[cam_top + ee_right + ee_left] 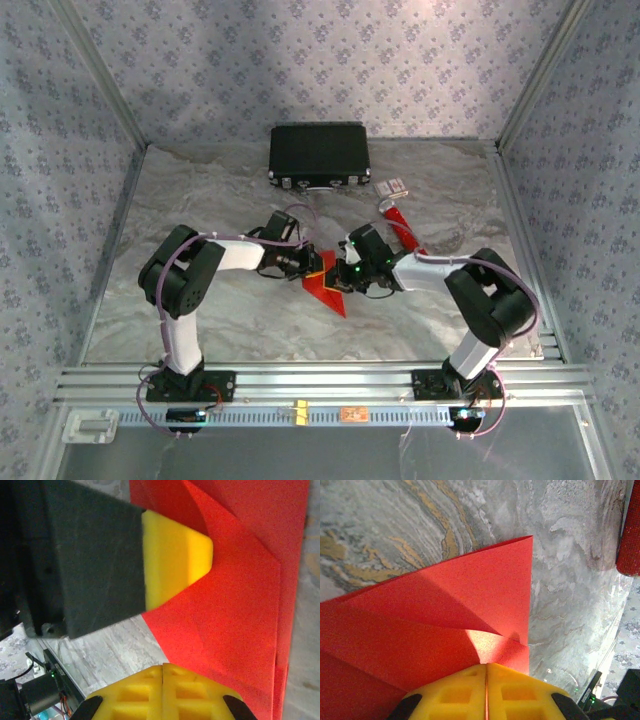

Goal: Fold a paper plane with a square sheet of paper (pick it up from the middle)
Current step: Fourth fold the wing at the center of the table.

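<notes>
Creased red paper (pixel 445 605) beneath left pincer (pixel 486 666), closed, perhaps pinching it, right pincer (pixel 163 667) closed alongside

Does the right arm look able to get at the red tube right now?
Probably yes: the tube lies close by the right gripper, nothing between; but that gripper is shut, down at the paper, and must leave it first.

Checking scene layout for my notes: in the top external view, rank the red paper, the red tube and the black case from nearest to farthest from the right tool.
1. red paper: directly at the right tool, mid-table.
2. red tube: farther back and to the right, beside the right arm.
3. black case: farthest, at the back edge of the table, near centre.
</notes>
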You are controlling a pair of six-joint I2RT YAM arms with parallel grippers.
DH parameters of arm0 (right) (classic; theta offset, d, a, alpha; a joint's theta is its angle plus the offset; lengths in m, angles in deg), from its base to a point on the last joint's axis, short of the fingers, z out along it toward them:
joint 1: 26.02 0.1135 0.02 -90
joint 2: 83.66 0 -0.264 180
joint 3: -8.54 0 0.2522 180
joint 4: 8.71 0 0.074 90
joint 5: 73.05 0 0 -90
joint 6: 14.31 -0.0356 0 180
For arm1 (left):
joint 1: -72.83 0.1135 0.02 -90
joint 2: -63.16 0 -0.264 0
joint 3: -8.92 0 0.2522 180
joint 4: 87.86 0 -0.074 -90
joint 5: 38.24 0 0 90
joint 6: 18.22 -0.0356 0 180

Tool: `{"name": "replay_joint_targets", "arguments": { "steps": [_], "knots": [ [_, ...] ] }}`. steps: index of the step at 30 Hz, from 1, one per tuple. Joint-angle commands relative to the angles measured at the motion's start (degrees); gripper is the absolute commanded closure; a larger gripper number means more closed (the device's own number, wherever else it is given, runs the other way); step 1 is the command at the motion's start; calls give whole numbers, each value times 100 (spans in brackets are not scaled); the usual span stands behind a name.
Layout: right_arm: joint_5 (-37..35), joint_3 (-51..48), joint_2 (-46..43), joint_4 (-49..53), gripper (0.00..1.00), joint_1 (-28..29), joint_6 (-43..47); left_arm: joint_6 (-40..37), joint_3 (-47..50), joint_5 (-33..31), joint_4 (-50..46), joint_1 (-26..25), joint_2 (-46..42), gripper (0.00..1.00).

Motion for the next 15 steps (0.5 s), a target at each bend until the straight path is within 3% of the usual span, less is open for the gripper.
{"name": "replay_joint_targets", "arguments": {
  "steps": [1, 15],
  "knots": [
    [14, -79, 236, 323, 100, 63, 105, -81, 155, -225, -251, 60, 145, 92],
    [224, -2058, -1156, 313, 100, 331, 79, 103, 366, -187, 32, 179, 158, 91]
  ]
}}
